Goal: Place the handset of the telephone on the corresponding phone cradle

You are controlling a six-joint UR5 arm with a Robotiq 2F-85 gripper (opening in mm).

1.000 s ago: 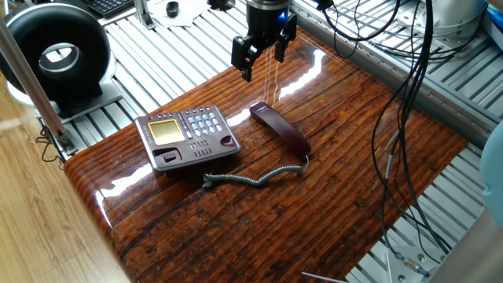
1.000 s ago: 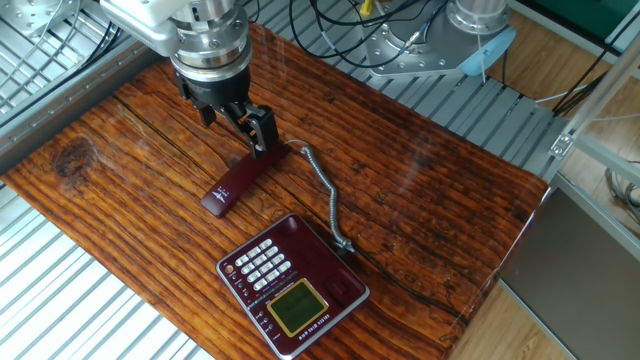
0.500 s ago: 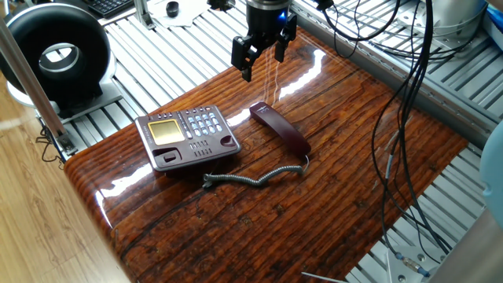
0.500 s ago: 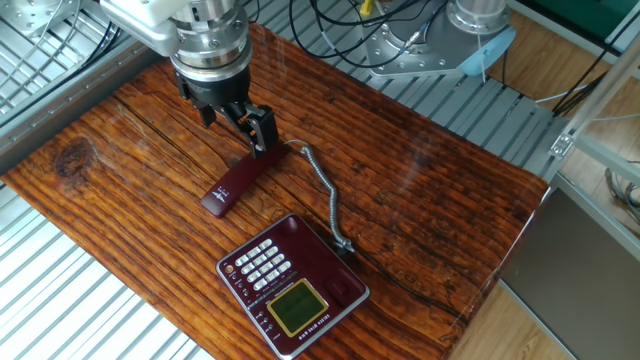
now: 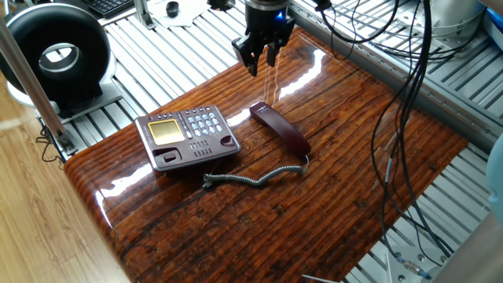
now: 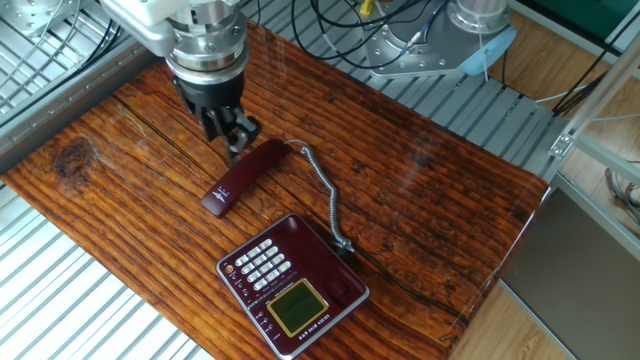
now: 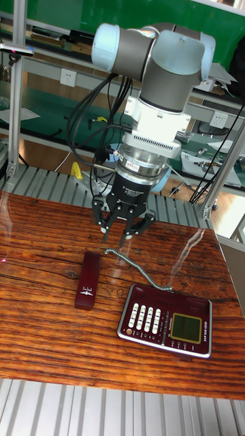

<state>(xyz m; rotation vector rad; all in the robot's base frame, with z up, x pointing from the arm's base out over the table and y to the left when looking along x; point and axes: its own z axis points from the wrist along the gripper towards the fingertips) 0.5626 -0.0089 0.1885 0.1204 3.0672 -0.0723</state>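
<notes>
The dark maroon handset (image 5: 280,130) (image 6: 243,177) (image 7: 88,280) lies flat on the wooden table, apart from the telephone (image 5: 187,135) (image 6: 292,283) (image 7: 167,320). A grey coiled cord (image 5: 251,177) (image 6: 325,195) joins the two. The phone cradle (image 5: 200,152) (image 6: 328,258), a maroon trough along the base's cord-side edge, holds nothing. My gripper (image 5: 262,61) (image 6: 232,140) (image 7: 114,235) hangs partly open above the table just beyond the handset's cord end. It touches nothing, and there is nothing between its fingers.
A black ring-shaped device (image 5: 59,55) stands off the table's far left corner. Black cables (image 5: 409,94) hang over the right side. Slatted metal framing (image 6: 60,290) surrounds the wooden tabletop (image 5: 314,204).
The gripper has partly closed its fingers. The handset, cord and telephone have not moved.
</notes>
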